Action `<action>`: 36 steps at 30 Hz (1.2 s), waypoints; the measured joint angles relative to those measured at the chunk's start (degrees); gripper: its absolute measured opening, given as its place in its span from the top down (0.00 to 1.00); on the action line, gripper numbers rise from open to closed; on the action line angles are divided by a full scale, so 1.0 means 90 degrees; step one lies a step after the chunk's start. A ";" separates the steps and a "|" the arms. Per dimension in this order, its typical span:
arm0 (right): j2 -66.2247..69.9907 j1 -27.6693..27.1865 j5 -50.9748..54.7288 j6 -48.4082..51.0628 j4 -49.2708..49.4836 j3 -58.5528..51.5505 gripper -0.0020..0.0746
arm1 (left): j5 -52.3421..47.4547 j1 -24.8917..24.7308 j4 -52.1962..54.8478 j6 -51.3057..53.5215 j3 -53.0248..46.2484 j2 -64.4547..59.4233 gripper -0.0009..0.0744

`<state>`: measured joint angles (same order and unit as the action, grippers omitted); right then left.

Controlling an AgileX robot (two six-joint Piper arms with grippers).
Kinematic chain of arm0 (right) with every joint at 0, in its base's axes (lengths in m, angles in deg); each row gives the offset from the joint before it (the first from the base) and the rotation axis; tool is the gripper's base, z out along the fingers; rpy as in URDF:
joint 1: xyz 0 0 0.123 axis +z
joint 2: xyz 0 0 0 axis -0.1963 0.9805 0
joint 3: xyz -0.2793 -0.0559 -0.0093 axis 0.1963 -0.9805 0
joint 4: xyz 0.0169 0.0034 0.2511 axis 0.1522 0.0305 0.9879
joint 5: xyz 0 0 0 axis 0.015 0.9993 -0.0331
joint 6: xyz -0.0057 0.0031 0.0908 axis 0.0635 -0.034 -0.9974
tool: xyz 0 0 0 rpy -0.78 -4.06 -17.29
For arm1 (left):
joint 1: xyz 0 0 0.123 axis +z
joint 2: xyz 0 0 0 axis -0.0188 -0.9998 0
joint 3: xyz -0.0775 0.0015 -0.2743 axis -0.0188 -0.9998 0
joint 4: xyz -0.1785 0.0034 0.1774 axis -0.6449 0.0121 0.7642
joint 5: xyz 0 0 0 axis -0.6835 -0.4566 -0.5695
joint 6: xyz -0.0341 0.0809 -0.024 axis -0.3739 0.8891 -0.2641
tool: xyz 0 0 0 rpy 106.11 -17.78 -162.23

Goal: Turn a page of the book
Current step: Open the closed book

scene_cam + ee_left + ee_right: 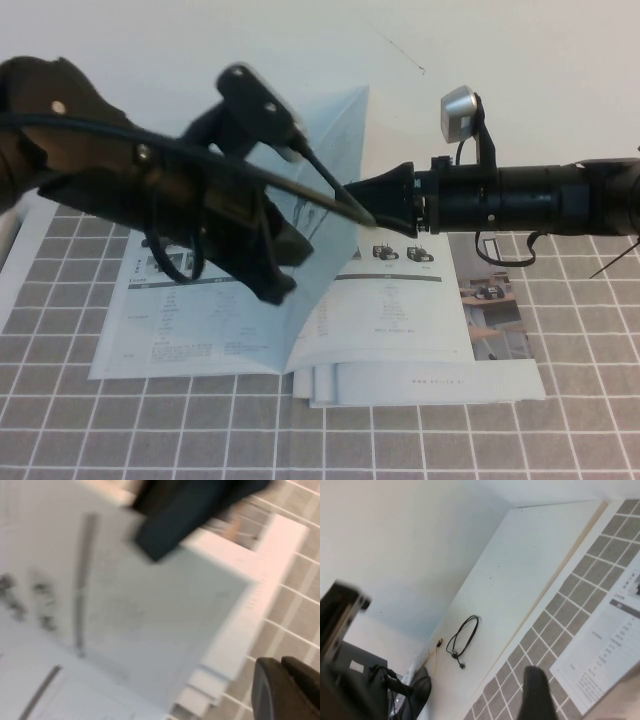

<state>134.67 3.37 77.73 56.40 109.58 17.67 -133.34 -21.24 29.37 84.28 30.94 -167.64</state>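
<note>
so you've got the book lying open on the grey checkered mat, roughly in the middle of the table in the high view, with a small stack of other white sheets poking out from under its near edge and a booklet with a room photo tucked under its right side.

the page is up in the air right now, standing nearly upright over the spine, its top corner pointing up toward the white wall. the left-hand sheet of the book stays flat with its tables showing, and the right-hand sheet flat too, with a row of small robot photos near the top.

your right gripper comes in from the right, level above the book, and its tip sits right at the lifted page's right face. honestly you cannot tell whether it's pinching the sheet there or not, or whether the fingers are spread or pressed together.

your left gripper hangs over the left half of the book, just on the other side of the raised page, pointing down. its dark fingers show in the left wrist view, blurry, but pressed together.
</note>
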 joint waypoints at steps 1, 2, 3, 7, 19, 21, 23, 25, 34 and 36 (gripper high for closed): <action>0.0000 0.0000 -0.0014 -0.0016 0.0000 0.0015 0.40 | -0.0090 -0.0147 0.0071 0.0000 0.0000 0.0020 0.99; 0.0000 0.0000 -0.0012 -0.0024 0.0000 0.0030 0.40 | -0.0150 -0.0295 0.0126 0.0000 0.0000 0.0031 0.99; 0.0000 0.0000 -0.0023 -0.0030 0.0000 0.0040 0.40 | -0.0167 -0.0422 0.0169 0.0012 0.0000 0.0031 0.99; 0.0011 0.0034 -0.0118 -0.0056 0.0000 0.0040 0.40 | 0.0083 -0.1116 0.0453 0.0227 -0.0098 0.0031 0.99; 0.0011 0.0121 -0.0170 -0.0020 0.0000 0.0040 0.40 | 0.2351 -0.2182 0.1567 0.0755 -0.0633 -0.0168 0.99; 0.0011 0.0121 -0.0170 -0.0020 0.0000 0.0040 0.40 | 0.2607 -0.2182 0.1822 0.0768 -0.0633 -0.0333 0.99; 0.0011 0.0121 -0.0170 -0.0020 0.0000 0.0040 0.40 | 0.2804 -0.2182 0.2118 0.0772 -0.0633 -0.0514 0.99; 0.0011 0.0121 -0.0170 -0.0020 0.0000 0.0040 0.40 | 0.2907 -0.2182 0.2445 0.0772 -0.0633 -0.0681 0.99; 0.0011 0.0121 -0.0044 -0.0061 0.0000 0.0040 0.40 | 0.3093 -0.2182 0.3266 0.0413 -0.0648 -0.1082 0.99; 0.0011 0.0121 0.0037 -0.0070 0.0000 0.0040 0.40 | 0.3157 -0.2182 0.3386 0.0209 -0.0648 -0.1100 0.99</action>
<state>134.77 4.45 78.06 55.77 109.58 18.03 -104.93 -40.88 59.85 86.17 25.11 -177.54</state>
